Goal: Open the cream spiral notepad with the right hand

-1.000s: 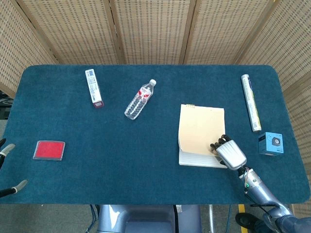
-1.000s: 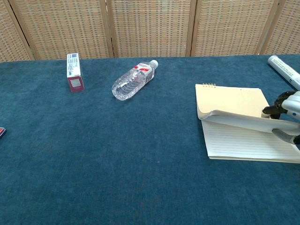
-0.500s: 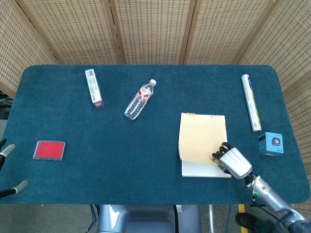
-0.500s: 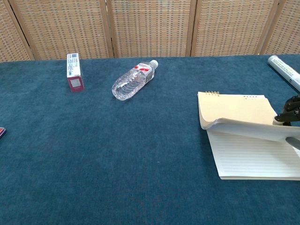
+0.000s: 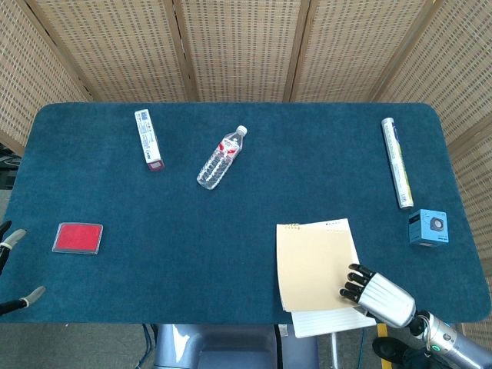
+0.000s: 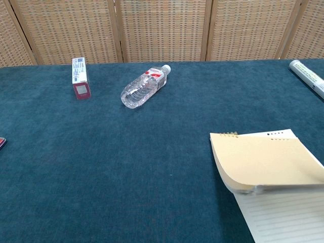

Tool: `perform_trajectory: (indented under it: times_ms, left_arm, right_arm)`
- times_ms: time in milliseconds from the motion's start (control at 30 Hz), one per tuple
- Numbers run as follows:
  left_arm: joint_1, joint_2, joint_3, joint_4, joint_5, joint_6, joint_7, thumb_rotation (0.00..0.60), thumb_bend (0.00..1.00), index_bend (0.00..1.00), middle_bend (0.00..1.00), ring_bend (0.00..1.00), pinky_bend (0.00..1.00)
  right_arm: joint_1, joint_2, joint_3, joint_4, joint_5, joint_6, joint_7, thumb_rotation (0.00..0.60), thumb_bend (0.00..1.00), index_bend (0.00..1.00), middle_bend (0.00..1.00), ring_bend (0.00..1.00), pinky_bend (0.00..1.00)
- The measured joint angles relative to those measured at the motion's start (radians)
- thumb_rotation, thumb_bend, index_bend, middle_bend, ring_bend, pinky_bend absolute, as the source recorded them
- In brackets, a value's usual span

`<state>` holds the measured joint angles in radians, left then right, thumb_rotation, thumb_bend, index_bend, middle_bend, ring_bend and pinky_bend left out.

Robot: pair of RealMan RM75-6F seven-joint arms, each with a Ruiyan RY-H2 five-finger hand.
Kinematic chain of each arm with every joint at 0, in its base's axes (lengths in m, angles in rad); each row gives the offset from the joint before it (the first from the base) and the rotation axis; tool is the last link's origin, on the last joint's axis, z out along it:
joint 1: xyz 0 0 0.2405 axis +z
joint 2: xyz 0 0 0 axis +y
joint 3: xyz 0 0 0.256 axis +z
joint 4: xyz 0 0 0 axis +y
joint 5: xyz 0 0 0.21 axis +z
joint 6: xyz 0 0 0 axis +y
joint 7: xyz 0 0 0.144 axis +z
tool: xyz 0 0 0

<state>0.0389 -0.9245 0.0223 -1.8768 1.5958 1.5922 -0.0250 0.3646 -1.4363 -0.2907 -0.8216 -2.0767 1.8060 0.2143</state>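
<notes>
Pinching the cream cover, the right hand [image 5: 378, 295] holds the cream spiral notepad [image 5: 315, 265] half open at the table's [image 5: 231, 231] near edge, lined pages overhanging, likely so the cover can fold back. Left hand [image 5: 11, 265]: wide open, holding nothing.

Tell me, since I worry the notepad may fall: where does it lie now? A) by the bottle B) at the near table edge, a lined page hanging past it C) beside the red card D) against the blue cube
B: the notepad reaches the near edge of the table, with its lined page past it.
</notes>
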Motion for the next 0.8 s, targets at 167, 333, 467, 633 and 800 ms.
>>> perform_trajectory:
  times_ms: [167,333,467,633,800]
  left_arm:
    - [0.0,-0.002,-0.001,-0.001,-0.002,0.0,0.005,0.6,0.0,0.0,0.0,0.0,0.0]
    - [-0.005,-0.003,-0.001,-0.003,-0.004,-0.011,0.015,0.6,0.0,0.0,0.0,0.0,0.0]
    - [-0.009,-0.003,-0.004,-0.005,-0.016,-0.018,0.016,0.6,0.0,0.0,0.0,0.0,0.0]
    - [-0.019,0.0,-0.013,-0.008,-0.049,-0.041,0.011,0.6,0.0,0.0,0.0,0.0,0.0]
    - [-0.039,0.003,-0.027,-0.011,-0.097,-0.081,0.012,0.6,0.0,0.0,0.0,0.0,0.0]
  right_arm:
    - [0.004,0.026,-0.012,-0.037,-0.048,0.054,-0.02,0.6,0.54,0.7,0.64,0.46,0.32]
    - [0.033,0.068,0.018,-0.15,-0.027,0.051,-0.005,0.6,0.54,0.7,0.64,0.46,0.32]
    - [0.091,0.127,0.082,-0.29,0.05,-0.021,0.011,0.6,0.54,0.7,0.64,0.46,0.32]
    - [0.184,0.208,0.178,-0.434,0.199,-0.24,-0.014,0.6,0.52,0.7,0.64,0.46,0.32]
    - [0.277,0.258,0.263,-0.508,0.364,-0.508,-0.085,0.6,0.52,0.7,0.64,0.46,0.32]
